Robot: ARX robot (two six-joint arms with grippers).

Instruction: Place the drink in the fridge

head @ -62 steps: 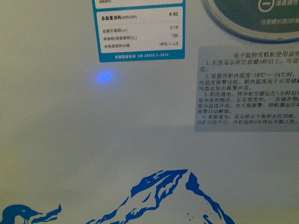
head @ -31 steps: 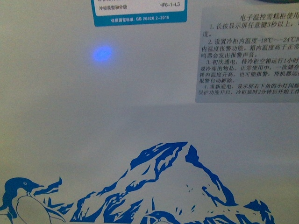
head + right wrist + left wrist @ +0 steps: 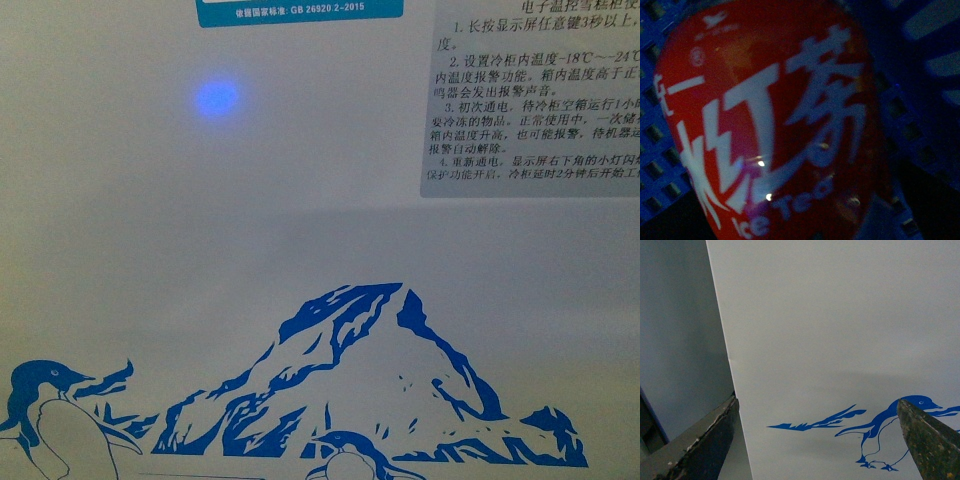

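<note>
Closest of all, the drink fills the right wrist view. Its red wrap label shows white characters and "Ice Tea", and the blue plastic basket is right behind it, so it lies in or against that basket, not in the fridge. The right hand itself does not show, so I cannot tell whether it is clenched. The left hand is released, fingers spread wide around nothing, close to the fridge wall and its penguin. Beyond, the front view holds only that white wall: mountain artwork, a blue light spot and an instruction sticker. A full plastic bottle likely has some heft, a slick label and walls that give — best gripped around the labelled body, firmly but without crushing.
</note>
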